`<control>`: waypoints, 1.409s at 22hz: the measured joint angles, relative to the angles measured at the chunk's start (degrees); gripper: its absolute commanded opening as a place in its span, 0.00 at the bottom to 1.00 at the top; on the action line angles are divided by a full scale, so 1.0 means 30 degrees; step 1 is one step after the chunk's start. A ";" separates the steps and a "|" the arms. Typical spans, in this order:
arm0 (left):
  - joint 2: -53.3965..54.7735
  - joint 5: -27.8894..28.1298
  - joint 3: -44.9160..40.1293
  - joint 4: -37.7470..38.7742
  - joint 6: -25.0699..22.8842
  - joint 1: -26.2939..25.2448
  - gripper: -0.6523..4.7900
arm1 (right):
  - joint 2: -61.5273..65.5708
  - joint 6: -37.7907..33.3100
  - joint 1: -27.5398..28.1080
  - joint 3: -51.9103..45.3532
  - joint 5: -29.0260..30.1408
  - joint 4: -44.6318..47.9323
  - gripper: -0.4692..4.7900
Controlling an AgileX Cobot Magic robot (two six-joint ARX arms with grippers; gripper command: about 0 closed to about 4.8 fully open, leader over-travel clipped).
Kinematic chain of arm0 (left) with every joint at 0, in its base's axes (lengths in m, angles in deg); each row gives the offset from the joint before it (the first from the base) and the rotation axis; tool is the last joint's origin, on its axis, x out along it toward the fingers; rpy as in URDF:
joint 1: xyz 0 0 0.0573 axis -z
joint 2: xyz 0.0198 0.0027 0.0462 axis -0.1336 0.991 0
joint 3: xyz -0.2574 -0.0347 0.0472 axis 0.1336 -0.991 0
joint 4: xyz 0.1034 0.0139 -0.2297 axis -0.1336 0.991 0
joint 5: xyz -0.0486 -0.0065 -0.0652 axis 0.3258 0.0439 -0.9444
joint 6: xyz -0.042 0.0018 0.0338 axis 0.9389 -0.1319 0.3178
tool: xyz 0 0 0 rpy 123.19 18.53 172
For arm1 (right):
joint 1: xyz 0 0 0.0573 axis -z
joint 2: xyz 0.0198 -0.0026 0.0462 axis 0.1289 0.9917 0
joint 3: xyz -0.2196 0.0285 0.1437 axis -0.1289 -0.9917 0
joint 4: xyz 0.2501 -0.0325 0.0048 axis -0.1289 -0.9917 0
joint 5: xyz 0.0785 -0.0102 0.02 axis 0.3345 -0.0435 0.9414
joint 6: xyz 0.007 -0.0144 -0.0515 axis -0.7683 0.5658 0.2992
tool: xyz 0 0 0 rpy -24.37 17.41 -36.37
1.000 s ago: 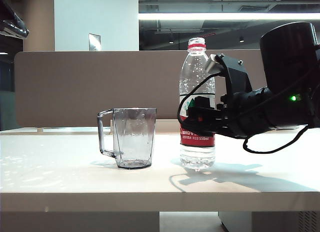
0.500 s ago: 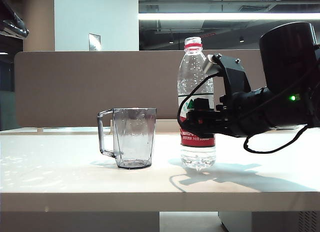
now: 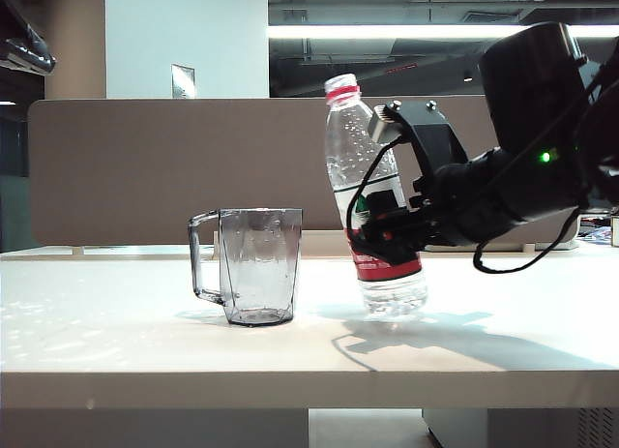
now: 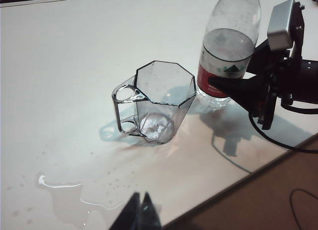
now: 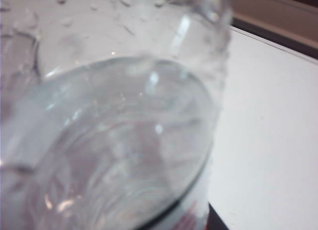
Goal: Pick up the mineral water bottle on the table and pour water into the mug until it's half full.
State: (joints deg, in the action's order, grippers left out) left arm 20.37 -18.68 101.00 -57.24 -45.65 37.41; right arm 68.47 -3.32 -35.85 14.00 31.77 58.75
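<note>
- There is one mineral water bottle (image 3: 372, 201), and it leans with its top tipped toward the mug (image 3: 251, 265).
- The bottle's bottom sits just off the table (image 3: 116, 342), right beside the mug (they do not touch).
- There is one mug, standing up straight on the table, with its handle on the side away from the bottle.
- The mug looks empty.
- The water (image 4: 226, 48) inside the bottle comes up to about the top of the label.
- There are two grippers.
- The right gripper (image 3: 377, 233) squeezes the bottle around its red and white label.
- The left gripper (image 4: 139, 215) hangs near the table's front edge, on the mug's near side, and its two tips press together with nothing between them.
- One thin puddle (image 4: 74, 190) lies on the table near the left gripper.
</note>
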 measured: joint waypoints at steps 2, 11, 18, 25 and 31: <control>0.0000 0.0000 0.0000 0.0000 0.0000 0.0000 0.11 | -0.0335 0.1173 0.0000 0.0000 -0.0095 -0.0583 0.59; 0.0007 0.0000 0.0000 0.0000 0.0000 0.0000 0.11 | -0.1392 0.6492 0.0007 0.0627 -0.3279 -0.3534 0.59; 0.0007 0.0000 0.0000 0.0000 0.0000 0.0000 0.11 | -0.1392 1.1001 0.0000 0.2426 -0.4408 -0.6390 0.59; 0.0007 0.0000 0.0000 0.0000 0.0000 0.0000 0.11 | -0.1384 1.4965 0.0015 0.3198 -0.6295 -0.6732 0.59; 0.0000 0.0000 0.0000 0.0000 0.0000 0.0000 0.11 | -0.1392 1.7252 0.0007 0.3599 -0.6564 -0.6630 0.59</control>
State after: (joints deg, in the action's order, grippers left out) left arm 20.37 -18.68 101.00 -57.24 -45.65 37.41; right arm 64.30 48.43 -35.83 24.79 12.08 38.86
